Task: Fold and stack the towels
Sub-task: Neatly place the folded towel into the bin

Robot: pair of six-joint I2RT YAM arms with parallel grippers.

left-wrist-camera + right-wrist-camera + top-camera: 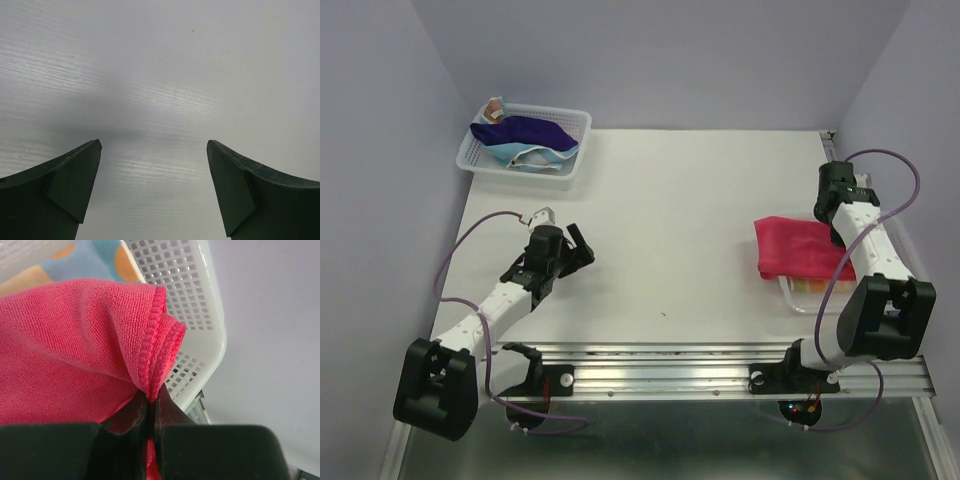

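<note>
Your right pincer [151, 407] clamps pink towel [65, 350] hem over white basket [195, 305], right side of top view; your left pincer [154, 150] spread wide above counter [160, 60].

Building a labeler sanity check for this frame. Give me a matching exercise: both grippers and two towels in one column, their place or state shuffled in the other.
Column 1
1. left gripper
2. right gripper
3. pink towel
4. navy towel

Column 2
A. lying in the far-left basket
B. open, nothing between the fingers, over bare table
C. shut on a towel's hem
D. spread over the near-right basket

Pairs: 1-B, 2-C, 3-D, 4-A
</note>
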